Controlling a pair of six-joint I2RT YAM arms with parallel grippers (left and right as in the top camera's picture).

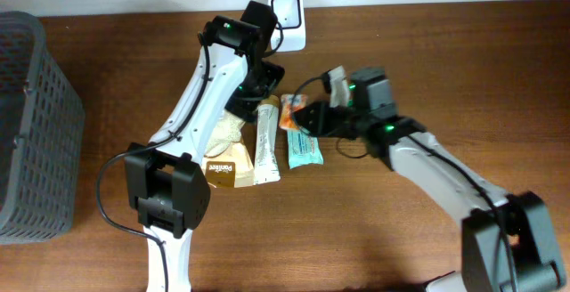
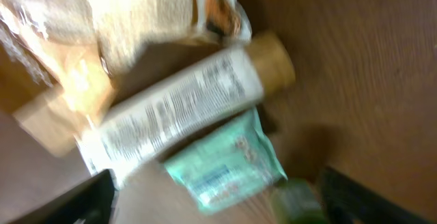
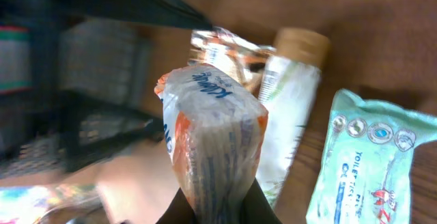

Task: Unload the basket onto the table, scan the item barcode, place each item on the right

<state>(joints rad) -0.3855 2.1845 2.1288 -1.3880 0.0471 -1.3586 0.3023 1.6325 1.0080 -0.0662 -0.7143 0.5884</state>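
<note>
My right gripper [image 3: 217, 207] is shut on an orange and clear snack packet [image 3: 213, 128], pinching its lower end so that it stands up between the fingers. In the overhead view this packet [image 1: 290, 110] sits at the right gripper [image 1: 307, 119], just right of the item pile. I can make out no barcode on it. My left gripper [image 1: 258, 85] hovers over the top of the pile. In the blurred left wrist view it [image 2: 218, 207] is wide open and holds nothing. A white scanner [image 1: 287, 14] stands at the table's back edge.
A white tube [image 1: 267, 145] with a tan cap, a teal wipes pack [image 1: 303, 150] and a beige packet [image 1: 223, 132] with a brown label lie together mid-table. A grey mesh basket [image 1: 36, 123] stands at the far left.
</note>
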